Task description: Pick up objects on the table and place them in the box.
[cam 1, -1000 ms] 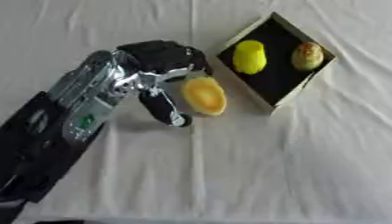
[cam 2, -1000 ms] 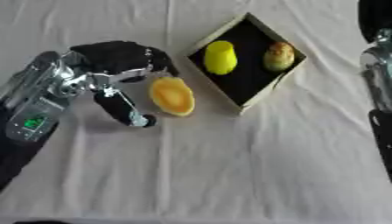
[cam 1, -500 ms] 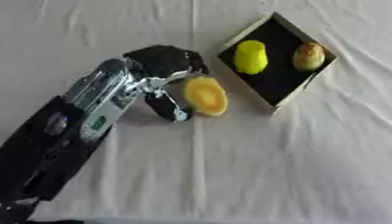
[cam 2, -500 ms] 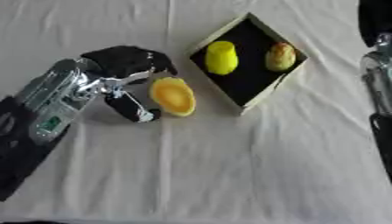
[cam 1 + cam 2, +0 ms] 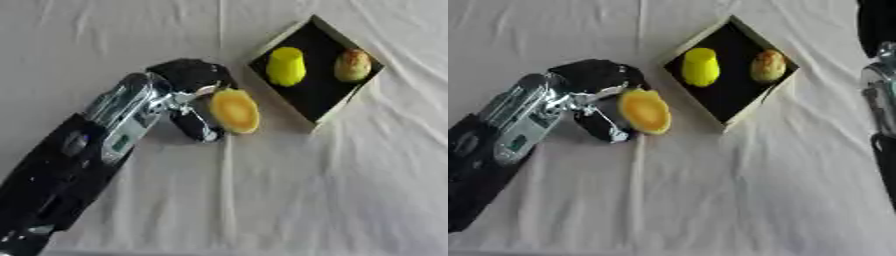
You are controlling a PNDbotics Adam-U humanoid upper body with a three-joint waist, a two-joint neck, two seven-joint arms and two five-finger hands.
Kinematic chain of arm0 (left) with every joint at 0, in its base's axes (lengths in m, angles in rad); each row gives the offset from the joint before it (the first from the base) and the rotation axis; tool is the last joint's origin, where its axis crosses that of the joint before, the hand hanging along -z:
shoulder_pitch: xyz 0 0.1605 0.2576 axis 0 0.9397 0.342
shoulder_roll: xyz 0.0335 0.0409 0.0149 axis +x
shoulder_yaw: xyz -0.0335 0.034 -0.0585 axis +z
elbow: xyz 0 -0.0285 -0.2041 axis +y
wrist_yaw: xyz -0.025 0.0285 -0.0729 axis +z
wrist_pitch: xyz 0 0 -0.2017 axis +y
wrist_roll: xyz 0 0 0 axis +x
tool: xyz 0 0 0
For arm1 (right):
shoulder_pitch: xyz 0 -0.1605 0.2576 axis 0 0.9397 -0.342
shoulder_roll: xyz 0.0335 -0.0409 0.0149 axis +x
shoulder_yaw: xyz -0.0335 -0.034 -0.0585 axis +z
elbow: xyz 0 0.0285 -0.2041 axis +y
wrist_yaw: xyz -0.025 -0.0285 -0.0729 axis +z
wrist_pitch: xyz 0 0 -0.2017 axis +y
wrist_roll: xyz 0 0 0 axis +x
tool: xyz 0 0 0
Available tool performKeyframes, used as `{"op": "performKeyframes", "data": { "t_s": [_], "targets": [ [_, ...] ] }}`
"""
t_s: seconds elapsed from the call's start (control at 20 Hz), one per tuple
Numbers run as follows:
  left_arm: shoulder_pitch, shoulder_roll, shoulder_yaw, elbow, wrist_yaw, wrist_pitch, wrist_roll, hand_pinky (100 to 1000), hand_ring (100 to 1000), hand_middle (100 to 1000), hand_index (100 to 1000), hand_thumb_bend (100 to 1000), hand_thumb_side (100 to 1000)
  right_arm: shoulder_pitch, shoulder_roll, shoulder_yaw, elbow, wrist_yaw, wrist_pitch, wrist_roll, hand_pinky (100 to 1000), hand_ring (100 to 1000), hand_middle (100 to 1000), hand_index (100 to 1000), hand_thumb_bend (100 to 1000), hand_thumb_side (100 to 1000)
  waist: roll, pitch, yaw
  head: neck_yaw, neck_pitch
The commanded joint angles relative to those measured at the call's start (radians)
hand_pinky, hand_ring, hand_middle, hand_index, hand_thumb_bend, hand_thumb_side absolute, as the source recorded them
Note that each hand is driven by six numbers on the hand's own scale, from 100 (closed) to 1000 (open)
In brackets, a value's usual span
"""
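Orange and oval, the fruit piece (image 5: 234, 110) sits at centre frame with the left hand (image 5: 188, 95) curled round it, thumb below and fingers above, so the grasp looks under way and next comes a lift toward the box (image 5: 289, 32) upper right.

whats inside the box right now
The box holds a yellow cup-shaped item and a brownish fruit, apart on its black floor; what lies under them is covered.

The right arm (image 5: 881, 90) is cut off by the right eye view's edge with its hand partly in sight, and the brownish item (image 5: 353, 65) in the box (image 5: 330, 112) is too blurred to identify.
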Motion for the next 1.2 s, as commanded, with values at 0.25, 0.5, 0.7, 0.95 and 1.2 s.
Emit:
{"op": "performKeyframes", "data": {
  "t_s": [0.25,0.5,0.7,0.95,1.2],
  "targets": [
    [-0.015,0.003,0.008,-0.004,-0.008,0.019,0.062,795,738,663,642,124,192,-0.003,-0.011,-0.009,-0.02,-0.01,0.003,-0.003,893,873,759,859,100,722,-0.002,-0.019,-0.003,0.002,-0.009],
    [-0.02,0.013,0.005,-0.042,-0.009,0.019,0.068,794,732,658,642,134,153,0.001,-0.012,-0.01,-0.02,-0.01,0.005,-0.004,893,874,759,859,100,722,-0.001,-0.022,0.001,-0.001,-0.007],
    [-0.027,0.033,0.007,-0.125,0.009,0.021,0.002,795,734,671,690,236,131,0.005,-0.013,-0.01,-0.02,-0.009,0.006,-0.003,894,874,758,859,100,722,0.0,-0.025,0.005,-0.003,-0.007],
    [-0.033,0.054,0.024,-0.235,0.037,0.034,-0.091,800,744,687,719,283,146,0.008,-0.012,-0.011,-0.02,-0.009,0.006,-0.003,894,874,757,859,100,720,-0.001,-0.028,0.008,-0.003,-0.012],
    [-0.032,0.06,0.033,-0.277,0.061,0.052,-0.142,805,754,704,743,312,178,0.01,-0.011,-0.011,-0.02,-0.01,0.005,-0.004,895,874,757,860,100,720,-0.003,-0.029,0.01,-0.001,-0.014]
  ]
}}
